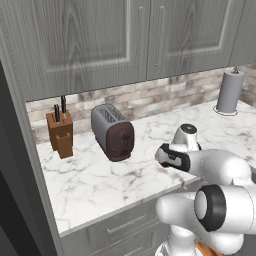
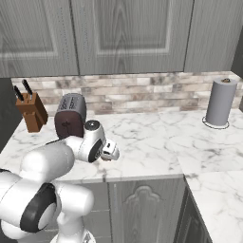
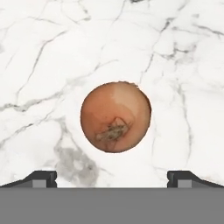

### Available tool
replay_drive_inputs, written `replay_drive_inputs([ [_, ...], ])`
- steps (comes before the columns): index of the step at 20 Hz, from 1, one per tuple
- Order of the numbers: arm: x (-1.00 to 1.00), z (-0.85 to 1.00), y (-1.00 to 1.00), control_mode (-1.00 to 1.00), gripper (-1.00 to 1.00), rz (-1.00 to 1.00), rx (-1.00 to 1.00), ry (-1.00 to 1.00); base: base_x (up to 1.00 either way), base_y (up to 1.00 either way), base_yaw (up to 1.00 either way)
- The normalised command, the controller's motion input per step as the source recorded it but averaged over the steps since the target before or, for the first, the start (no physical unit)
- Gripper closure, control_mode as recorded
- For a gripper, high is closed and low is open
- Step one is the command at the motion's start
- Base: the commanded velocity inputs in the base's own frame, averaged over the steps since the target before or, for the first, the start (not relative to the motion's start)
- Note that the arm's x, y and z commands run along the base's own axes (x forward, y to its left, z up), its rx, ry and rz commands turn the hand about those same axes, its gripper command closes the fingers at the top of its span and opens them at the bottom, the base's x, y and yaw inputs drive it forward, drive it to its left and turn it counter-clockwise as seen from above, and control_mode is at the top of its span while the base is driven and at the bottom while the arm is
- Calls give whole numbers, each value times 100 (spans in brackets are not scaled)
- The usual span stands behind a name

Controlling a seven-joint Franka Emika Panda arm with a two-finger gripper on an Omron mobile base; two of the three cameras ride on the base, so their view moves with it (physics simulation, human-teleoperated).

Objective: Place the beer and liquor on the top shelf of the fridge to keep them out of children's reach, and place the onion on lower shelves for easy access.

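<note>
The gripper (image 3: pixel 112 178) is hanging above the marble counter (image 3: pixel 39 65), jaws spread wide and holding nothing, with the onion (image 3: pixel 116 116) lying on the stone ahead of the two fingertips (image 3: pixel 40 178), centred between them and apart from both. A clean pick likely means descending straight, keeping the ball midway, and closing at its widest girth so it cannot roll out.
</note>
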Motion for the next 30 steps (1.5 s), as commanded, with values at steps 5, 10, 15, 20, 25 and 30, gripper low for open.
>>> replay_drive_inputs([
  [5,35,-15,-2,-100,-100,0,0,0,0,0,0],
  [10,31,-17,-2,-100,-100,0,0,0,0,0,0],
  [15,19,-27,-7,-100,100,0,0,1,0,0,0],
  [20,0,-43,-11,-100,100,0,0,5,0,0,0],
  [25,-13,-38,-12,-100,100,0,0,2,0,0,0],
  [30,-96,10,-21,-100,100,10,0,-11,0,0,0],
])
